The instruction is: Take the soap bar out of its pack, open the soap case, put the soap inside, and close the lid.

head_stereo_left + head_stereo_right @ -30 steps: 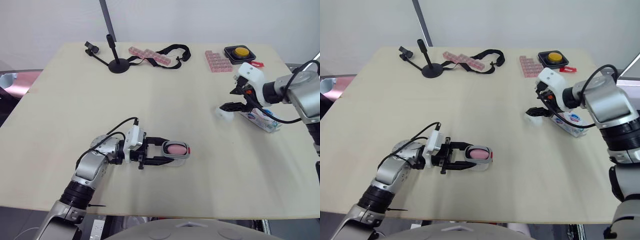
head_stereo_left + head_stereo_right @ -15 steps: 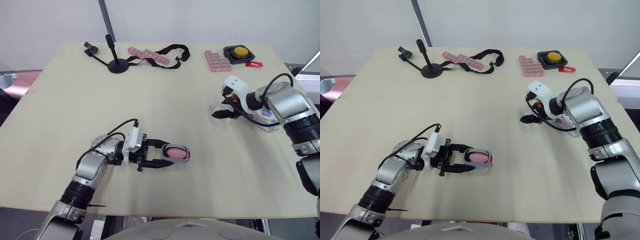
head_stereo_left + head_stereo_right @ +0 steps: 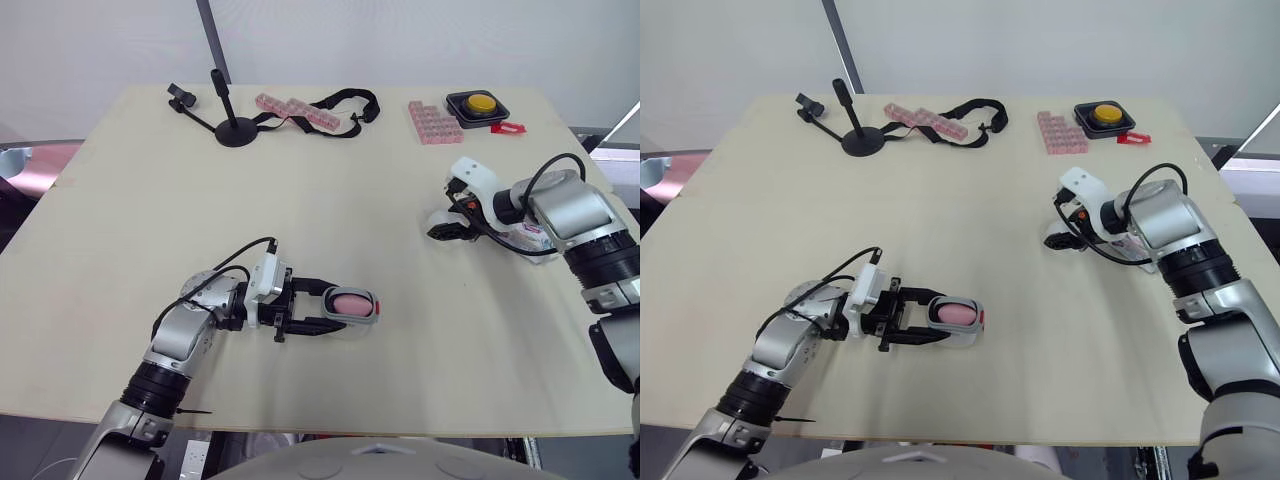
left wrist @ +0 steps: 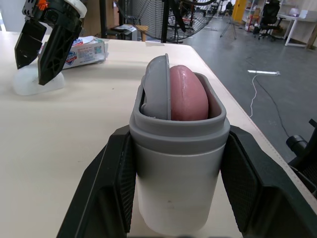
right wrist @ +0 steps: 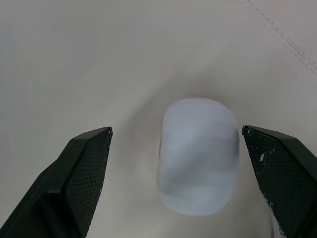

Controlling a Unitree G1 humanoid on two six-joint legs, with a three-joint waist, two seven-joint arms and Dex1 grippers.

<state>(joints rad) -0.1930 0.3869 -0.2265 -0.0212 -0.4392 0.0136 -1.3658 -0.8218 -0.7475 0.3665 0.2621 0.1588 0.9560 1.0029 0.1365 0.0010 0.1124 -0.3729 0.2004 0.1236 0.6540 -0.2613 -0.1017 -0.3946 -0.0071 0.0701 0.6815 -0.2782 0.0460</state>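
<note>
Bright even light, faint soft shadows

Silver arms, white wrists, black cables; left hand and right hand black.

The soap pack bears a blue printed label, but no words are legible.

The left end effector clamps the gray soap case, pink soap inside.
</note>
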